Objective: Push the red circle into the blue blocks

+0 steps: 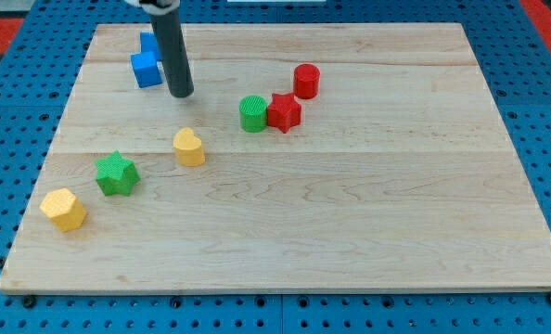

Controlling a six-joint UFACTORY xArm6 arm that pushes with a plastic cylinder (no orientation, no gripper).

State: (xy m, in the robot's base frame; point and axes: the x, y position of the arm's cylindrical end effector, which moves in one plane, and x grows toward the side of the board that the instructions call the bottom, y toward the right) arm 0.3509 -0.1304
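The red circle [306, 81] stands on the wooden board, right of centre near the view's top. Two blue blocks sit together at the top left: one blue block [147, 70] in front and another blue block [148, 42] behind it, partly hidden by the rod. My tip [181, 94] rests on the board just right of and slightly below the blue blocks, far to the left of the red circle.
A red star [284, 112] and a green circle [253, 113] touch each other just below-left of the red circle. A yellow heart [189, 147], a green star [117, 173] and a yellow hexagon [64, 209] lie at the lower left. The board [350, 232] sits on a blue pegboard.
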